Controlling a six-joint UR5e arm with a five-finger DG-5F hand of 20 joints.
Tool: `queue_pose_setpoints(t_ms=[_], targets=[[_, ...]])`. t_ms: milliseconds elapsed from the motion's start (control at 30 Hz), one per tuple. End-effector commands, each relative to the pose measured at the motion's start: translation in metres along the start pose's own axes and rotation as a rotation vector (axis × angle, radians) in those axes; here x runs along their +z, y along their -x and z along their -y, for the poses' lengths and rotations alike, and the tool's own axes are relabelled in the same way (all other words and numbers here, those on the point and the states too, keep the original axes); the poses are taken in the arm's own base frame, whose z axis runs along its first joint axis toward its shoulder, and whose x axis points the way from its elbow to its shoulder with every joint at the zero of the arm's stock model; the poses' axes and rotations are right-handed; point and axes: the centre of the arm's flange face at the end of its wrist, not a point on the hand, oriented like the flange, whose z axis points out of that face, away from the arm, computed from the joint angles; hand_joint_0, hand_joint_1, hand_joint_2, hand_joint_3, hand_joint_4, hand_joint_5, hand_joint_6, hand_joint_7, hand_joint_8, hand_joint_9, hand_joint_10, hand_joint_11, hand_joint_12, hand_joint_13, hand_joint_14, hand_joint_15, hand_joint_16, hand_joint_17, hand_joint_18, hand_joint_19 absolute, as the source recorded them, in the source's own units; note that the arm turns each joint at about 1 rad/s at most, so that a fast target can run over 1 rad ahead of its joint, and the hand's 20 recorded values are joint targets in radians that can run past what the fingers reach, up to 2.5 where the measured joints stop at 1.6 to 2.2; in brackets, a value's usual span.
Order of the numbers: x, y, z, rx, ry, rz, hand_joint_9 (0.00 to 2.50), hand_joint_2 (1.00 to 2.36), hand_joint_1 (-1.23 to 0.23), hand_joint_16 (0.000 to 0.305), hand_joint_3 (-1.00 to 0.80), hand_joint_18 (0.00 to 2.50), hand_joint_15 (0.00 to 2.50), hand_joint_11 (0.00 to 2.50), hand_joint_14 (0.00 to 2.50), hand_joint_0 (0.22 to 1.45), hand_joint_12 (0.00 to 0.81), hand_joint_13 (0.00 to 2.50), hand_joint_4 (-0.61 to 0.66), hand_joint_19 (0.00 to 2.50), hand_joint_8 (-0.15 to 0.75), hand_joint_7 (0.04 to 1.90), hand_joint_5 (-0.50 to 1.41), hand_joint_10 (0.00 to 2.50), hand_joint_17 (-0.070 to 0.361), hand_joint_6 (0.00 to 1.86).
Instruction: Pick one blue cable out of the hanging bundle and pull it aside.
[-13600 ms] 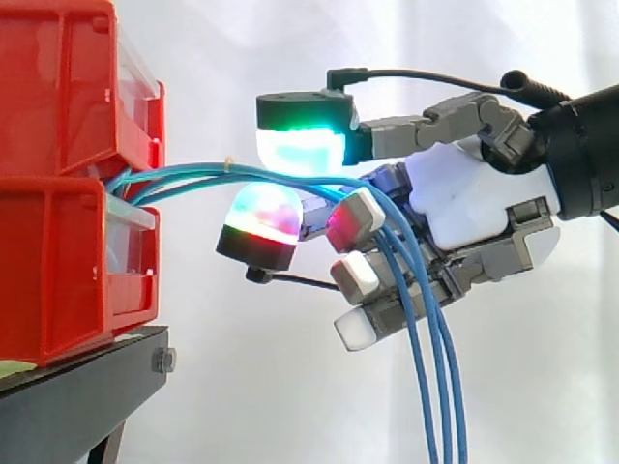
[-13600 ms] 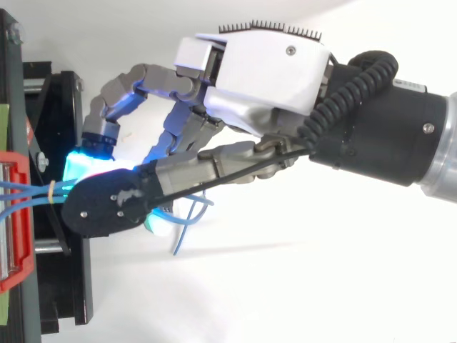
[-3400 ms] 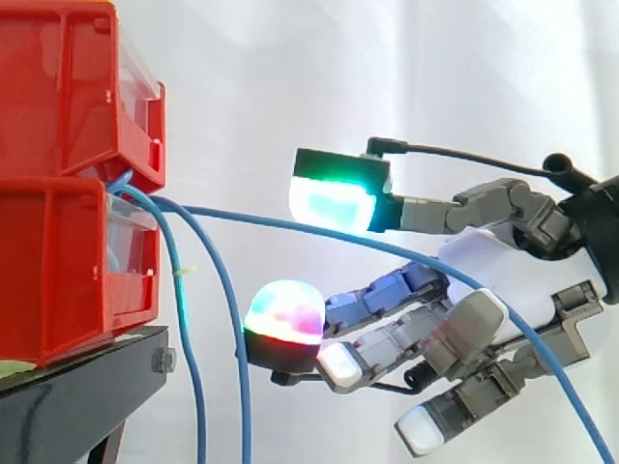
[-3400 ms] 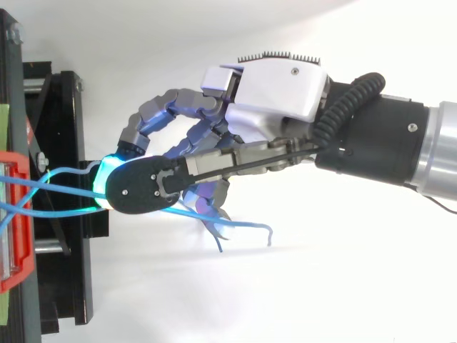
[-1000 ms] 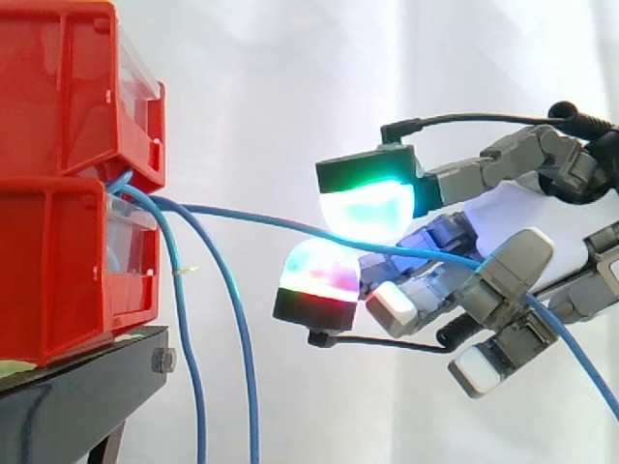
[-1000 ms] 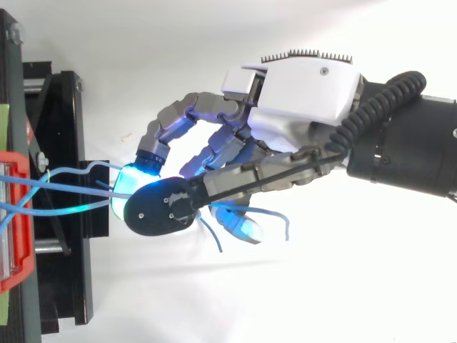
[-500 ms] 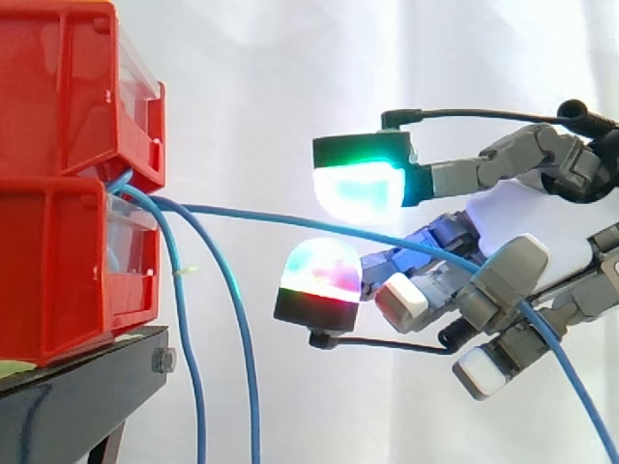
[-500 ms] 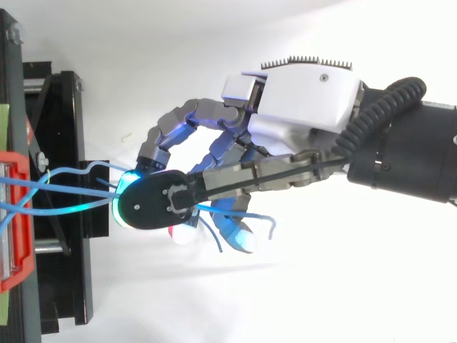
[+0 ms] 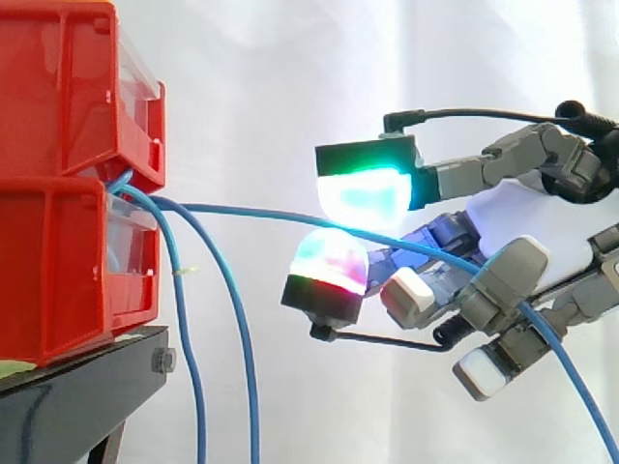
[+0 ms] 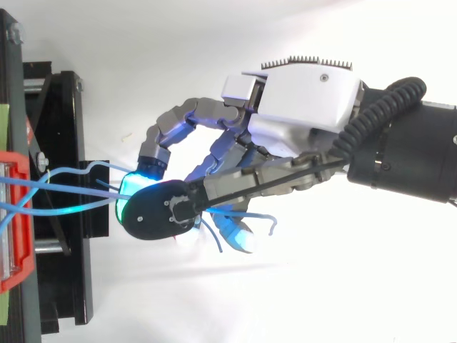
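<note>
Blue cable (image 9: 261, 215): leaves the gap between the two stacked red bins (image 9: 58, 193) at the left and runs rightward, sloping slightly down, well clear of the bins, into the hand (image 9: 522, 227).

Hand: comes in from the right, fingers curled. The green-glowing pad (image 9: 363, 193) sits above the cable and the domed pad (image 9: 329, 259), glowing cyan and red, sits just under it. The two pads are close together with the cable pinched between them. Past the pinch the cable threads on between the other curled fingers and drops off toward the lower right corner of the side view.

Two other blue cables (image 9: 239, 319): start at the same gap in the bins and hang down to the right of the black stand (image 9: 77, 387) in the side view, spreading apart as they drop and apart from the held one.

Top view: the hand (image 10: 300, 93) reaches leftward and its pads stop short of the stand's edge. Blue strands cross the stand from the red bin at the left edge to the pads. Short loose blue ends curl out beneath the fingers.

Background: white curtain (image 9: 290, 77).
</note>
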Motion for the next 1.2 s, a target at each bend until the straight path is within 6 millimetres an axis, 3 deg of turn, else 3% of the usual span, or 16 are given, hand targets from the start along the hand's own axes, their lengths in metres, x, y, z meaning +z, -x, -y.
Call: queue_pose_setpoints(t_ms=[0, 233, 567, 667, 800, 1167], targets=[[0.000, 0.000, -0.001, 0.000, 0.001, 0.000, 1.13, 1.02, -0.75, 0.050, -0.19, 0.87, 1.18, 0.81, 0.02, 0.60, 0.310, 1.39, -0.12, 0.64, 0.230, 0.83, -0.11, 0.02, 0.113, 0.94], [0.000, 0.000, 0.000, 0.000, 0.000, 0.000, 1.24, 1.01, -0.78, 0.059, -0.10, 0.96, 1.04, 0.75, 0.02, 0.59, 0.375, 1.37, -0.16, 0.59, 0.230, 0.91, -0.07, 0.02, 0.132, 0.91], [0.000, 0.000, 0.000, 0.000, 0.000, 0.000, 1.28, 1.00, -0.79, 0.064, -0.03, 0.99, 0.90, 0.71, 0.02, 0.59, 0.397, 1.28, -0.19, 0.55, 0.236, 0.98, -0.05, 0.02, 0.143, 0.90], [0.000, 0.000, 0.001, -0.001, -0.002, 0.001, 1.28, 1.25, -0.77, 0.066, -0.07, 1.01, 0.88, 0.67, 0.02, 0.53, 0.409, 1.28, -0.21, 0.53, 0.247, 1.00, -0.04, 0.02, 0.148, 0.89], [0.002, 0.002, 0.011, -0.009, -0.024, 0.002, 1.27, 1.36, -0.75, 0.066, -0.07, 0.98, 0.86, 0.64, 0.02, 0.50, 0.409, 1.25, -0.21, 0.52, 0.243, 1.03, -0.03, 0.02, 0.149, 0.89], [0.006, 0.016, 0.036, -0.023, -0.077, 0.024, 1.24, 1.50, -0.74, 0.068, -0.11, 0.91, 0.82, 0.60, 0.02, 0.47, 0.417, 1.18, -0.20, 0.50, 0.243, 1.04, -0.02, 0.02, 0.152, 0.88]])
